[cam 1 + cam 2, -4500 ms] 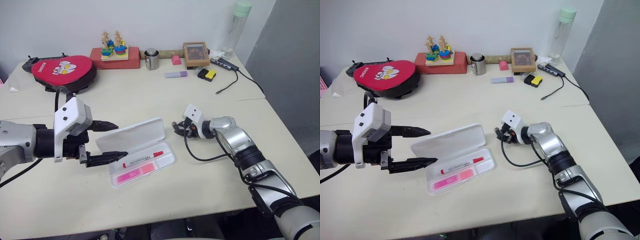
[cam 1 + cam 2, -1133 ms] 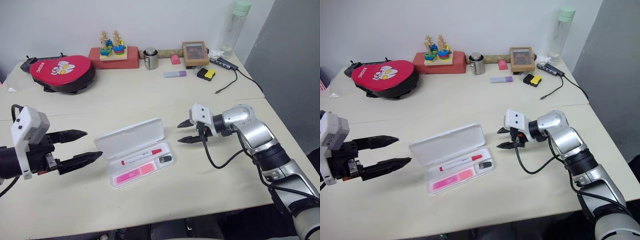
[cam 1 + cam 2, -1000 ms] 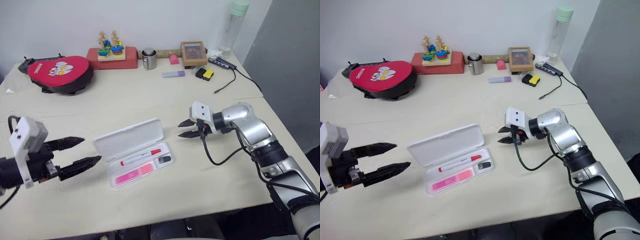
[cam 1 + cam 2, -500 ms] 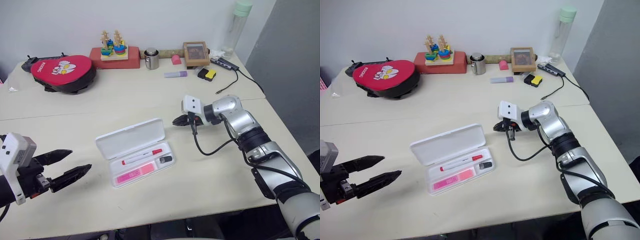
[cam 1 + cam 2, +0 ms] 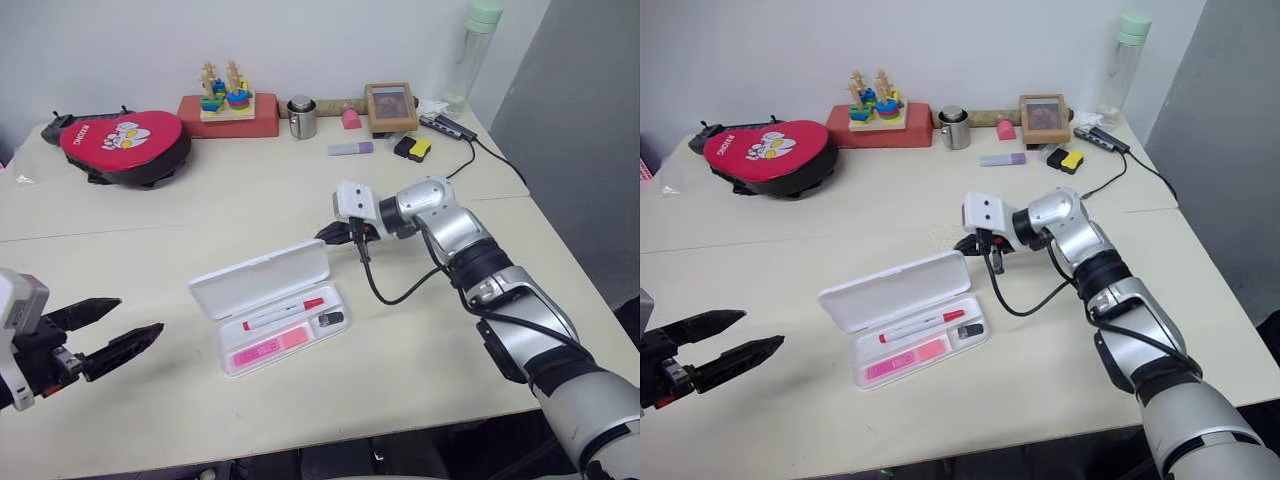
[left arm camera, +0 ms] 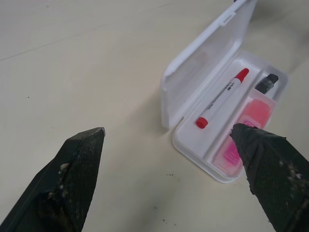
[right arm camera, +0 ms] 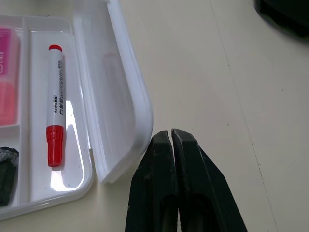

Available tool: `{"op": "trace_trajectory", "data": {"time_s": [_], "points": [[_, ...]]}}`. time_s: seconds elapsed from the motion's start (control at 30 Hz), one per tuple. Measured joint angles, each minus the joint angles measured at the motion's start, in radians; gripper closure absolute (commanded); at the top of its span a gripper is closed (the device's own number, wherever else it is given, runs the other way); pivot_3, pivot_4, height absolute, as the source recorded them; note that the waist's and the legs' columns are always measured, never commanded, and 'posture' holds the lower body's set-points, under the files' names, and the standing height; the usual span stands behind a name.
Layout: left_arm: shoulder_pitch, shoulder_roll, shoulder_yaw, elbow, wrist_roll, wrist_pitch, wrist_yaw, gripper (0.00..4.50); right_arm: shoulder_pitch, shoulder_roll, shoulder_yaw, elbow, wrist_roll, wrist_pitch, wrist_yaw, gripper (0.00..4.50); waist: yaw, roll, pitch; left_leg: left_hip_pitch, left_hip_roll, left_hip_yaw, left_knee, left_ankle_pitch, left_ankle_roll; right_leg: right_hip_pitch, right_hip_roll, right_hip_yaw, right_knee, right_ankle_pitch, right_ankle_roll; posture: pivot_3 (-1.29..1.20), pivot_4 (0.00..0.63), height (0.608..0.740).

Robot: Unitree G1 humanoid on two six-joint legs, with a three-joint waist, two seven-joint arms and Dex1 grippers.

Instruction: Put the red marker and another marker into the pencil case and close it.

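Note:
The white pencil case [image 5: 215,290] lies open in the middle of the table, its lid [image 7: 120,106] raised along the far side. In its tray lie the red marker [image 5: 283,313], the pink highlighter [image 5: 268,346] and a small dark block [image 5: 331,319]. My right gripper [image 5: 325,237] is shut and empty. Its tip [image 7: 167,133] sits just behind the right end of the lid; whether it touches the lid I cannot tell. My left gripper [image 5: 141,314] stands open and empty far to the left of the case, pointing toward it.
Along the back edge stand a red oval pouch [image 5: 122,140], a stacking toy on a red box [image 5: 228,100], a metal cup [image 5: 302,117], a purple highlighter [image 5: 351,148], a framed picture [image 5: 392,106], a bottle [image 5: 475,50] and a cable [image 5: 465,160].
The right gripper has shut and swung left to the right end of the lid. The left gripper has drawn back to the left, still open. The dark block now lies in the tray.

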Motion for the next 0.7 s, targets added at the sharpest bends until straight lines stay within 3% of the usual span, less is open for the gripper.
{"op": "trace_trajectory", "data": {"time_s": [0.47,0.7], "points": [[-0.003,-0.001,-0.023,0.021,0.009,-0.026,0.015,0.0,0.062,-0.086,0.012,-0.252,0.016,0.077,0.187,4.42,0.0,0.0,0.0,0.0,0.0,0.0,0.0,0.0,0.0,0.0,0.0,0.0,0.0,0.0,0.0,0.0,0.15,0.74],[-0.091,0.061,-0.098,0.087,0.021,-0.057,-0.004,0.0,0.164,-0.104,0.081,-0.404,0.01,0.098,0.211,4.42,0.002,0.0,0.0,0.0,0.0,0.0,0.0,0.0,0.0,0.001,0.0,0.0,0.0,0.0,0.0,0.0,0.15,0.74]]}}
